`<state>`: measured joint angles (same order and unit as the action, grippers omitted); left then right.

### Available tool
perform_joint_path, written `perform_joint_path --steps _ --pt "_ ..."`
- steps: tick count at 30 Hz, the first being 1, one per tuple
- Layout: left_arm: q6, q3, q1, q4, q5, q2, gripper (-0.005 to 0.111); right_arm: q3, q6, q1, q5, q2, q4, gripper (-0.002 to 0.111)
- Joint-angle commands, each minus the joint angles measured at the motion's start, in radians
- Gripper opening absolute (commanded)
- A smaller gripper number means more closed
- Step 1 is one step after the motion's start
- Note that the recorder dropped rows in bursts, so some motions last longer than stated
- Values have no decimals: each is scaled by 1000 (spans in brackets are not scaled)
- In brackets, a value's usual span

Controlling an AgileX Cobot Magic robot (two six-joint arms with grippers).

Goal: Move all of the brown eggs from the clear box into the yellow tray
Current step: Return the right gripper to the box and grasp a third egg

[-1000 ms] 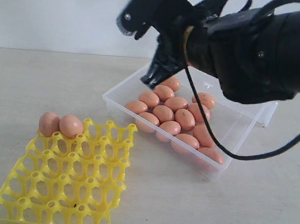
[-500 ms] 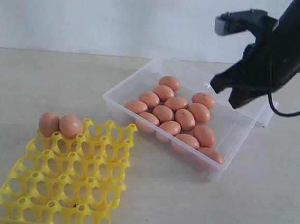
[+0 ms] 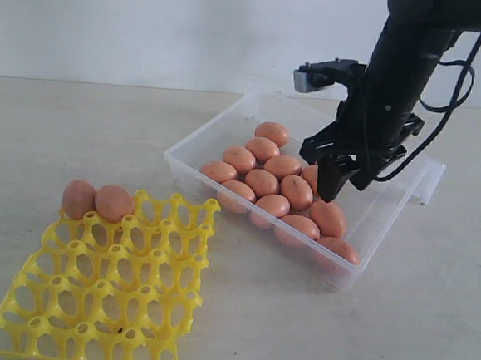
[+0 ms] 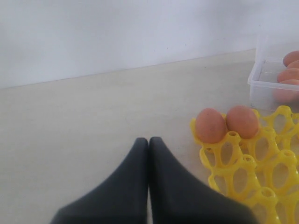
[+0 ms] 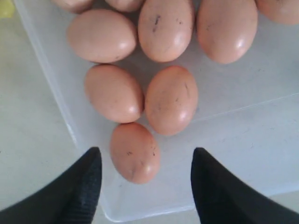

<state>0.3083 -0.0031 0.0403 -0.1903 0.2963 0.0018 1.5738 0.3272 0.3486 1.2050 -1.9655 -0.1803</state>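
Observation:
Several brown eggs point(image 3: 262, 182) lie in the clear box point(image 3: 381, 214) at the centre right. Two more brown eggs point(image 3: 113, 202) sit at the back edge of the yellow tray point(image 3: 106, 303) at the lower left. My right gripper point(image 3: 340, 185) hangs open over the right part of the box, just above the eggs. In the right wrist view its fingers point(image 5: 88, 184) stand wide apart with one speckled egg point(image 5: 134, 152) between them, untouched, near a corner of the box point(image 5: 117, 210). My left gripper point(image 4: 149, 140) is shut and empty, well above the table beside the tray point(image 4: 243, 172).
The box's clear lid point(image 3: 428, 180) hangs off its far right side. A black cable point(image 3: 452, 88) loops from the right arm above the box. A pale wall point(image 3: 153, 23) closes the back of the beige table point(image 3: 77, 134).
The right arm swung from the upper left across to the right, then came down over the box. Its gripper has opened from shut. Eggs, box and tray have not moved.

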Motion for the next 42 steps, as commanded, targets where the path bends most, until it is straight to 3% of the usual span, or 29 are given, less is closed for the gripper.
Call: perform_joint_path --steps 1,15,23,26,29,38,42 --pt "5 3 -3 1 -8 -2 -4 13 -7 0 -26 -42 42 55" --pt "5 3 -3 1 -8 -2 -4 13 -28 0 -195 -166 35 55" --pt "5 3 -3 1 -8 -2 -4 13 -50 0 -178 -235 35 55" --pt "5 3 -3 1 -8 -2 -4 13 -69 0 -178 -243 35 40" --pt "5 3 -3 1 -8 -2 -4 13 -70 0 -184 -234 35 2" --pt "5 3 -3 1 -8 -2 -4 13 -178 0 -241 -109 40 0" --pt "5 3 -3 1 -8 -2 -4 -84 -272 17 -374 38 22 0"
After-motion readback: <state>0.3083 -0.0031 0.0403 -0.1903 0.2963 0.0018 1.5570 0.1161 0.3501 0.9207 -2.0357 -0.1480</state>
